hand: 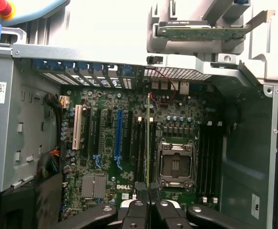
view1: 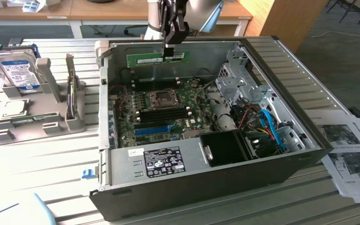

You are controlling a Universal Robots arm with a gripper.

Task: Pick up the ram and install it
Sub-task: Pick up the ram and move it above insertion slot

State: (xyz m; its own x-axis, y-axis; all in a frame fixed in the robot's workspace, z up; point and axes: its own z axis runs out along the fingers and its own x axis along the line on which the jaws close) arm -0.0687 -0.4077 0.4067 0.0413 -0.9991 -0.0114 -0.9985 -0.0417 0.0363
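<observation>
The ram, a narrow green board with a white sticker, hangs level above the far end of the open computer case. My gripper is shut on it a little right of its middle in the exterior view, well above the motherboard. The wrist view looks straight down the ram, which appears edge-on as a thin line between my gripper fingers. Below it lie the black memory slots beside the CPU socket; more slots sit on the socket's other side.
A grey holder on the exterior view's left carries a hard drive and other parts. Inside the case are a blue slot strip, a labelled power supply, a drive cage and cables. Printed papers lie on the right.
</observation>
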